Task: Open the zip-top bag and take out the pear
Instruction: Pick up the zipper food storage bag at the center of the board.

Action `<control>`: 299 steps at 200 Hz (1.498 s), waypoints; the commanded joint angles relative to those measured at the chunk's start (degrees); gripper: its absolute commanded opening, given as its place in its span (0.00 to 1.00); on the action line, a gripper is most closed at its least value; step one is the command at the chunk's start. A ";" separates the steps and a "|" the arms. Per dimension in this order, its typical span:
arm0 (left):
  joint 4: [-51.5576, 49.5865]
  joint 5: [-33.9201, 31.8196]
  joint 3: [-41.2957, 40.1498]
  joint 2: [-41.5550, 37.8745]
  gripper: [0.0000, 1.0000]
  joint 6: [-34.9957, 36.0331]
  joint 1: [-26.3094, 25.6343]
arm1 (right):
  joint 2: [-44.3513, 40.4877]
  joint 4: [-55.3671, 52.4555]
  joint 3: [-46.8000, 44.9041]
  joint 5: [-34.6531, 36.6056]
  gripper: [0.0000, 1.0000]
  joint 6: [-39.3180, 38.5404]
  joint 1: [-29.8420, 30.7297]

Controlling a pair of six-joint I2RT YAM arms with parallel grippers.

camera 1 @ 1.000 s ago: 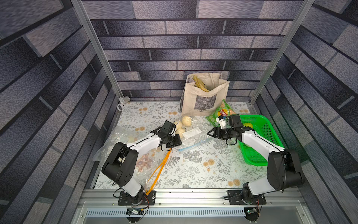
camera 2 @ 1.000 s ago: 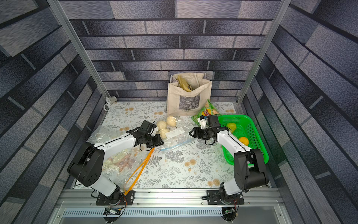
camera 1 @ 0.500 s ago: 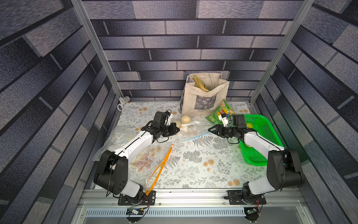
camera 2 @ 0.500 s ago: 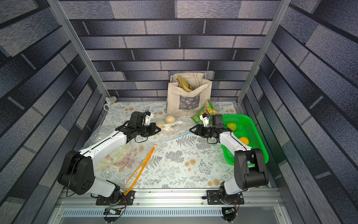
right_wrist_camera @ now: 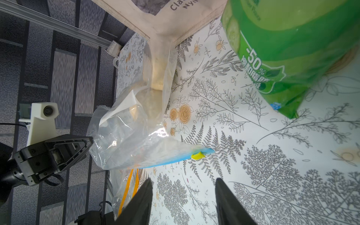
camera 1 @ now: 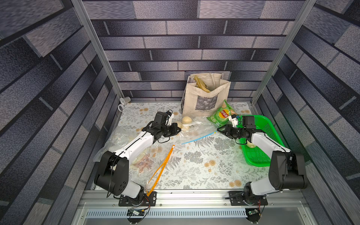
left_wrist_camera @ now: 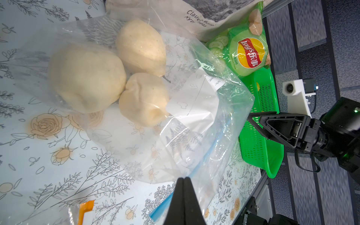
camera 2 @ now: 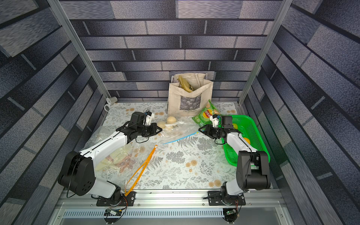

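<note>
The clear zip-top bag [camera 1: 196, 129] with a blue zip strip lies at the back centre of the table, and three pale pears [left_wrist_camera: 85, 78] show through it. My left gripper [left_wrist_camera: 184, 179] is shut on the bag's plastic edge close to the blue strip, holding that side up; both top views show it [camera 2: 160, 129] at the bag's left side. My right gripper [right_wrist_camera: 183, 185] is open and holds nothing. It hovers near the strip's other end, where a yellow slider [right_wrist_camera: 197, 155] sits.
A canvas tote bag [camera 1: 204, 93] stands against the back wall with a green chips bag [camera 1: 222, 115] leaning beside it. A green basket [camera 1: 261, 140] lies under the right arm. Another clear bag with an orange zip [camera 1: 161, 165] lies at the front left. A small cup [camera 1: 124, 100] sits in the back left corner.
My left gripper has closed on the bag's edge and moved toward the back, lifting that side. The right gripper's jaws have narrowed a little and shifted slightly right.
</note>
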 commanded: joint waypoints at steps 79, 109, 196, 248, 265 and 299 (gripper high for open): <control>-2.02 1.54 1.67 -0.89 0.00 2.78 3.17 | 7.86 23.22 -1.71 -13.66 0.53 -10.93 -0.21; -2.56 1.63 1.86 -1.13 0.00 3.15 3.65 | 8.83 18.11 0.99 -17.12 0.53 -14.00 1.29; -2.67 1.02 -0.53 -4.89 0.01 4.04 4.60 | 4.73 8.28 -0.96 -12.63 0.58 -12.13 7.19; -2.61 0.27 -2.44 -7.68 0.02 4.20 5.23 | 0.95 13.06 -6.07 -7.82 0.63 -0.12 7.46; -2.19 0.23 -3.09 -8.04 0.02 4.08 5.21 | 1.39 19.22 -8.10 -8.86 0.63 4.41 8.28; -2.51 0.16 -3.31 -7.75 0.03 4.12 5.18 | 0.59 23.66 -9.63 -10.02 0.61 7.16 8.70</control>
